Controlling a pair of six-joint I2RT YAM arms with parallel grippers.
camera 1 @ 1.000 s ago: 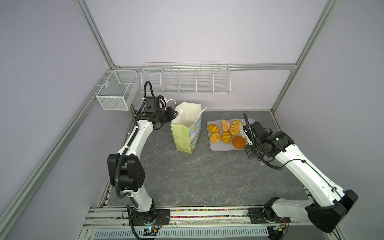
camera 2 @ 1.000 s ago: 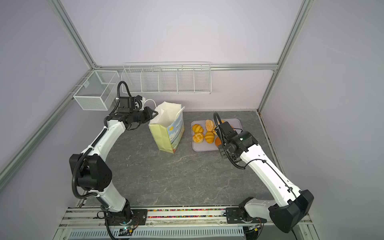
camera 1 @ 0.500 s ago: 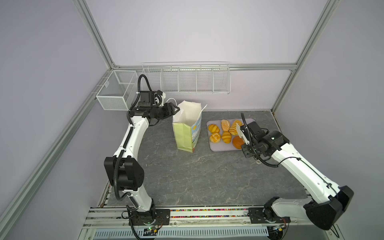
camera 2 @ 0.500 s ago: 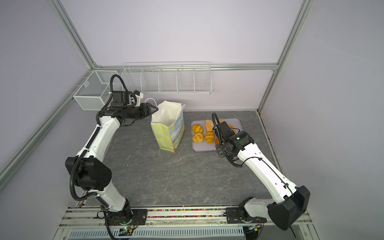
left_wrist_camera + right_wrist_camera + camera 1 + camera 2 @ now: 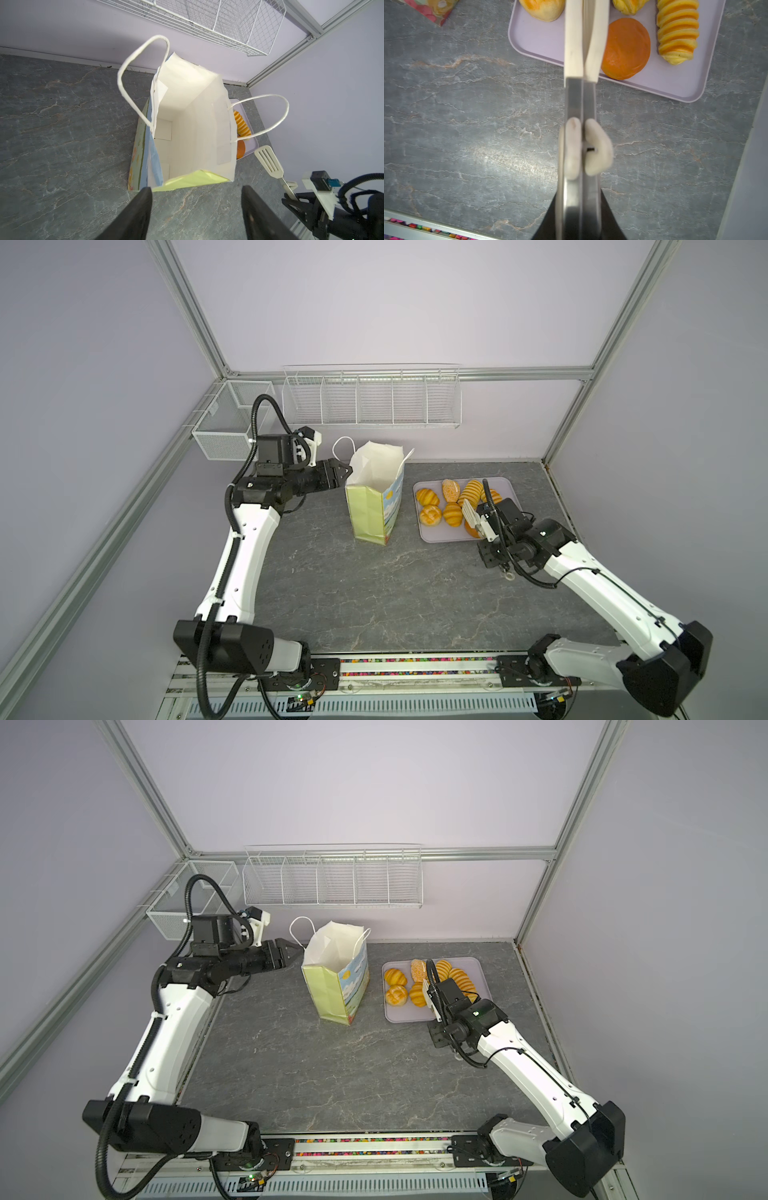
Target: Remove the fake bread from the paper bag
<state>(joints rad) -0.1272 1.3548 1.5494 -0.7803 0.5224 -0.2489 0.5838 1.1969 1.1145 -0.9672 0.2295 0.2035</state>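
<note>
Since a second ago the left gripper [image 5: 343, 470] has drawn back from the rim of the paper bag [image 5: 374, 506] and spread wide, holding nothing. We see the bag upright, its white inside bare. The fake bread [image 5: 451, 512] lies just beside the bag on a lilac tray [image 5: 440, 536]. The right gripper [image 5: 579, 216], beyond the tray from the bag, is clamped on tongs [image 5: 580, 93]. We judge the bread light and rather smooth — best pinched across the middle.

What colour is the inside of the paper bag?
White. The paper bag shows its inside best in the left wrist view.
</note>
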